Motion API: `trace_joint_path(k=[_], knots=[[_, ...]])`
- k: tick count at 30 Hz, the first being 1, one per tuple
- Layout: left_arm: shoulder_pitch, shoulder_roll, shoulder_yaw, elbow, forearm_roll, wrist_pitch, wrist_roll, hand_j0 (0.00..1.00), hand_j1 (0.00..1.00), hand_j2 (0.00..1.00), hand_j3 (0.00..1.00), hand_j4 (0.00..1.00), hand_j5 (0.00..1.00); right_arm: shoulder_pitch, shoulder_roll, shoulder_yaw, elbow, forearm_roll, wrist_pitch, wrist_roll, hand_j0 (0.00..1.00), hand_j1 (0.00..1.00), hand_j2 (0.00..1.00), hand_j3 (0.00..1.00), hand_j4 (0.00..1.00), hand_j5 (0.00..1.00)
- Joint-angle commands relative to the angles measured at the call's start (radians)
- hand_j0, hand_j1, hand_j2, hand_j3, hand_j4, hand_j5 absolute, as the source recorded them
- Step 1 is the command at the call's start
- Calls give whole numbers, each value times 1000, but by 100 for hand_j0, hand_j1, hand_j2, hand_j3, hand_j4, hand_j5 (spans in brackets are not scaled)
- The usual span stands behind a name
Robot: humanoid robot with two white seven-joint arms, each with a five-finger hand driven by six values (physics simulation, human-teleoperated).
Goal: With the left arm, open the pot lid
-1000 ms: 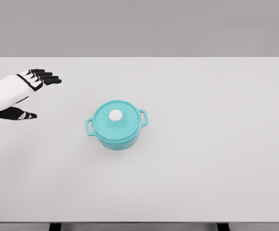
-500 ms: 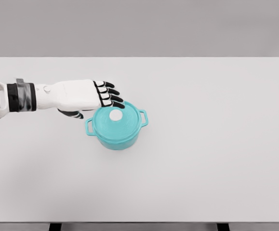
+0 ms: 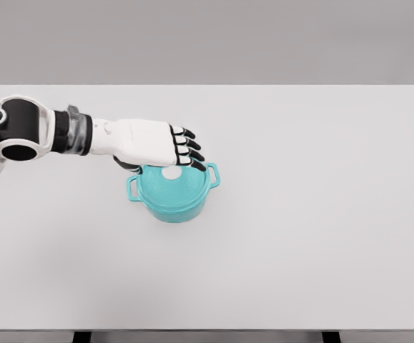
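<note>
A teal pot (image 3: 172, 200) with two side handles stands left of the table's middle, its teal lid (image 3: 174, 187) on and a white knob (image 3: 171, 173) at the lid's centre. My left hand (image 3: 165, 156) reaches in from the left and hovers over the back of the lid. Its black-tipped fingers (image 3: 191, 151) are spread just above and behind the knob, and the thumb sits below the palm at the lid's back-left rim. It grips nothing. The right arm is out of view.
The white table (image 3: 314, 214) spreads wide around the pot, with its front edge near the bottom of the view. A grey wall stands behind the table.
My left arm has swept from the table's far left to the right. The hand now sits over the lid with its fingertips by the knob. The pot has not moved.
</note>
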Motion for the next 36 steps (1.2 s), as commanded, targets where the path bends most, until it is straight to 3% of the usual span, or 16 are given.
trace_joint_path(k=[1, 4, 9, 14, 36], knots=[[0, -1, -27, 3, 8, 2, 5, 100, 100, 100, 100, 100, 100, 0, 0, 0, 0, 0, 0, 0, 100, 100, 100, 100, 100, 100], [-34, -6, -71, 5, 23, 2, 6, 100, 100, 100, 100, 100, 100, -2, 0, 0, 0, 0, 0, 0, 100, 100, 100, 100, 100, 100], [-43, -9, -75, 16, 26, 2, 6, 100, 100, 100, 100, 100, 100, -2, 0, 0, 0, 0, 0, -1, 100, 100, 100, 100, 100, 100], [-51, -9, -79, 20, 25, 2, 6, 88, 88, 88, 88, 88, 88, -2, 0, 0, 0, 0, 0, 0, 100, 100, 100, 100, 100, 100], [-60, -9, -87, 26, 23, 2, 5, 83, 83, 83, 83, 83, 83, 0, 0, 0, 0, 0, 0, 0, 100, 100, 100, 100, 100, 100]])
